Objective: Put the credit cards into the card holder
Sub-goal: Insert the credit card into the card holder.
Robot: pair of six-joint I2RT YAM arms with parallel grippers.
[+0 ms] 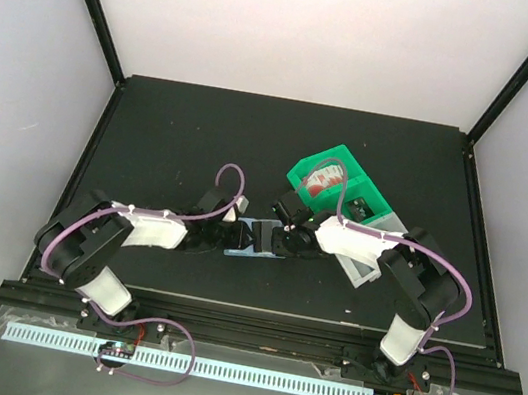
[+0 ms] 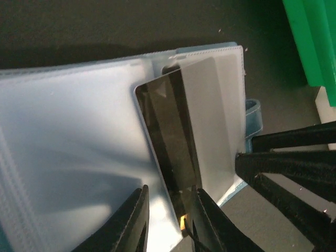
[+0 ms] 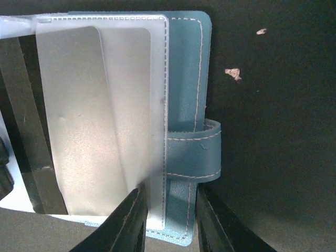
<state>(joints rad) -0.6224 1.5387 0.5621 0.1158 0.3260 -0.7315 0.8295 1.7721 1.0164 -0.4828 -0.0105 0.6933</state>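
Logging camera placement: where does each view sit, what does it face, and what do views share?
Top external: above and behind the bases, looking down on the table; left arm and right arm show.
Left wrist: on the left arm, facing the card holder's clear sleeves and a card; left gripper below.
Right wrist: on the right arm, facing the card holder's teal cover; right gripper below.
All three share the card holder.

card holder (image 3: 185, 73): teal, pale stitching | credit card (image 2: 210, 131): grey, dark band | bin (image 1: 335, 169): green
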